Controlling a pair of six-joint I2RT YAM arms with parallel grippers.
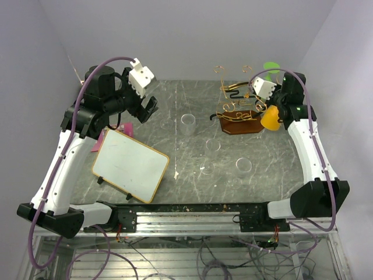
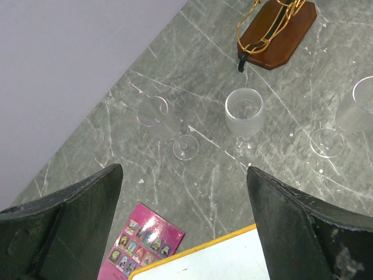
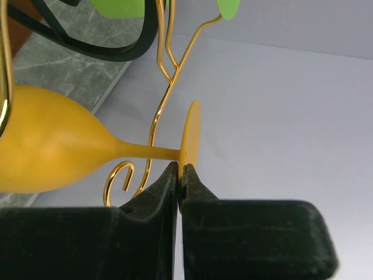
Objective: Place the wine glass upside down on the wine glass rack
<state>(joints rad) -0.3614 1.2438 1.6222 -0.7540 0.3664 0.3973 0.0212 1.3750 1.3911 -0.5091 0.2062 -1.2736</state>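
Observation:
A yellow wine glass (image 1: 271, 118) hangs at the right side of the wine glass rack (image 1: 236, 105), a gold and black wire stand on a reddish-brown wooden base (image 1: 240, 124). My right gripper (image 3: 180, 169) is shut on the edge of the glass's round foot (image 3: 191, 134). The stem crosses a gold wire (image 3: 158, 114) of the rack and the bowl (image 3: 46, 143) points away to the left. I cannot tell whether the stem rests on the wire. My left gripper (image 2: 183, 172) is open and empty, high over the table's left side (image 1: 147, 109).
Clear wine glasses stand mid-table (image 1: 187, 123) (image 1: 243, 167). A yellow-framed whiteboard (image 1: 129, 164) lies front left with a pink card (image 2: 143, 242) beside it. A green wine glass hangs on the rack. The wall is close behind the rack.

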